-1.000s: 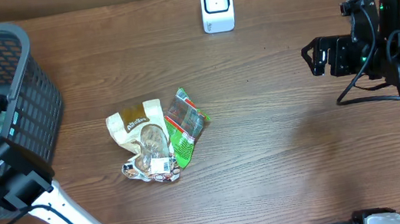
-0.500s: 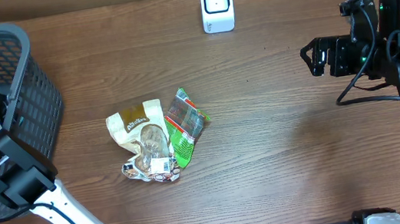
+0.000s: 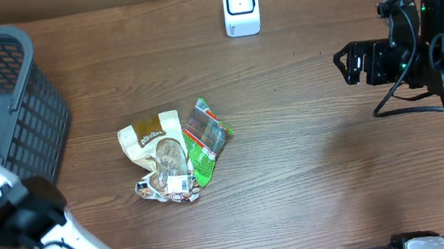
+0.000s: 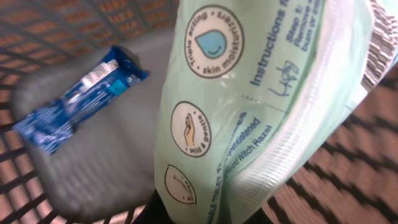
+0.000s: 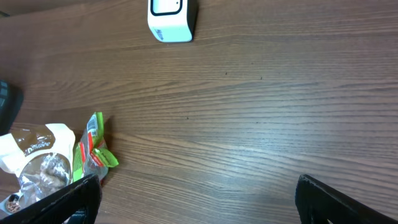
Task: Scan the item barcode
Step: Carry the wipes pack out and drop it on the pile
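Left wrist view: the left gripper (image 4: 205, 216) clamps a green pack (image 4: 249, 112), long axis rising up-right, inside the basket (image 4: 74, 25); the right gripper (image 5: 199, 205) gapes over open tabletop (image 5: 261, 124).

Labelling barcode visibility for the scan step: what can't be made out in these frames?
Barcode on green pouch: left wrist view, only icon side shows, edges crop it.
Print on blue packet: left wrist view, blurred.
Labels on snack bags: overhead, too small.

Basket (image 3: 40, 114) far left, scanner (image 3: 241, 6) at back centre, packets (image 3: 176, 156) mid-table, one wrapper (image 4: 74, 102) inside the basket.
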Available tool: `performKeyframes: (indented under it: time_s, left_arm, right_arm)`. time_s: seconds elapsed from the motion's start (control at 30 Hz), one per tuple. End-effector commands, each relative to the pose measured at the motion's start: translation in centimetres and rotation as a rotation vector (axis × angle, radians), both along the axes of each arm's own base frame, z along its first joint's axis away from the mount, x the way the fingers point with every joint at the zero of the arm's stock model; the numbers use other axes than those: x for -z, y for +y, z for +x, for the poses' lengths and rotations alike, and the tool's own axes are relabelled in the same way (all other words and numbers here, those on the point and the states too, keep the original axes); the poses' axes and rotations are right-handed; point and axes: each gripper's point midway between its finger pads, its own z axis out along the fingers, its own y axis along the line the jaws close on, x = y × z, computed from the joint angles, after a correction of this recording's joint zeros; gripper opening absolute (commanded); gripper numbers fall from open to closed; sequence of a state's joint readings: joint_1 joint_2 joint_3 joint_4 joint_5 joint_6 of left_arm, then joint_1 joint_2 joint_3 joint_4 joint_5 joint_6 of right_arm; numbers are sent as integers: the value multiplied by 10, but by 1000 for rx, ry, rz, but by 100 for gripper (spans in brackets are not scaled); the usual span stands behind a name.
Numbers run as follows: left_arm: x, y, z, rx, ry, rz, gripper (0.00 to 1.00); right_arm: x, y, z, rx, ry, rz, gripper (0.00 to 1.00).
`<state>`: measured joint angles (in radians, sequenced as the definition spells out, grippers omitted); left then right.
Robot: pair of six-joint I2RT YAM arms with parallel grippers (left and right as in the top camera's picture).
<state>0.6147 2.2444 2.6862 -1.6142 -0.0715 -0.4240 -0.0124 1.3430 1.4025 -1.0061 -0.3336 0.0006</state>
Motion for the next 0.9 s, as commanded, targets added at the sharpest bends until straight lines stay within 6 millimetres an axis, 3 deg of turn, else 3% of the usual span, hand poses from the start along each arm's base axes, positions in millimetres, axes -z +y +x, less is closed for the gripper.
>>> performKeyframes:
  time_s: [0.0, 0.13, 0.2, 0.27, 0.3, 0.4, 0.43, 0.6, 0.63, 0.77, 0.87]
  left_arm:
    - [-92, -51, -21, 176, -194, 47, 4]
    - [-136, -128, -27, 465, -329, 15, 4]
    - [-140, -169, -27, 576, -326, 6, 4]
    - [-131, -206, -24, 669, -296, -35, 4]
    - [-116, -238, -22, 751, -248, -83, 4]
    - [-69, -301, -23, 906, -95, -193, 4]
    - [-37, -331, -28, 978, 11, -243, 4]
    - [56, -395, -51, 1048, 252, -346, 4]
    - [79, -406, -61, 1051, 305, -363, 4]
    - [134, -419, -87, 1008, 418, -388, 4]
    - [145, -405, -85, 908, 436, -329, 4]
  right_arm:
    - [-12, 2, 3, -4, -32, 8, 100]
    - [-13, 5, 2, -16, -35, 23, 100]
    - [-13, 5, 2, -16, -33, 23, 100]
    - [-12, 5, 1, -16, -28, 22, 100]
    - [-12, 5, 1, -16, -28, 22, 100]
    - [-12, 4, 1, -16, -29, 22, 100]
    - [-12, 5, 1, -16, -29, 22, 100]
    - [-12, 5, 1, -16, -28, 22, 100]
    - [-12, 5, 1, -16, -28, 22, 100]
    - [-12, 4, 1, -16, -29, 22, 100]
    - [-12, 5, 2, -16, -30, 22, 100]
